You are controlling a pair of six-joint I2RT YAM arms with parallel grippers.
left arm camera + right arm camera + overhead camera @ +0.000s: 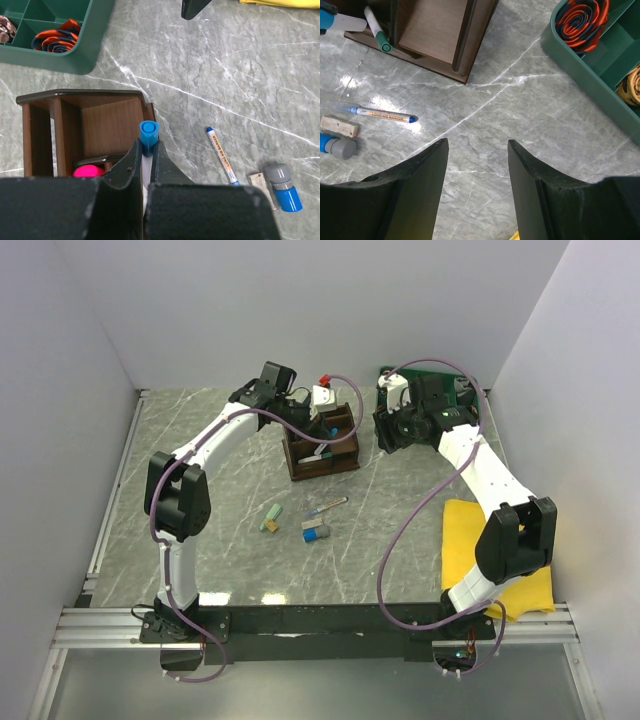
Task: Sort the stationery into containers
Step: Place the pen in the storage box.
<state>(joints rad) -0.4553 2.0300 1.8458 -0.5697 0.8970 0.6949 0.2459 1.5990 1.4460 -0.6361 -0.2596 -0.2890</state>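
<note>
Worktop: grey marbled worktop (240, 560), white walls on three sides, both arms bolted at its near edge.
Organiser: dark brown wooden organiser (107, 117) stands mid-worktop. A pink highlighter (88, 171) sits in one compartment and a green-capped marker (376, 29) lies at its low edge.
Left gripper: the left gripper (147, 150) is clamped tight on a white marker with a blue cap (148, 132).
Key relation: the marker's long axis runs out along the fingers, cap leading. The cap is over the organiser's side wall, with the open compartment just to its left in the wrist view. The left arm is nearer.
Right gripper: the right gripper (477, 145) has its jaws apart and empty, above bare worktop between the organiser and the green tray (580, 75).
Loose items: a pen (221, 155), a tan eraser (257, 180) and a blue-grey piece (283, 186) lie together, apart from the organiser.
Next move: probably a small sideways shift over the compartment before letting go.
</note>
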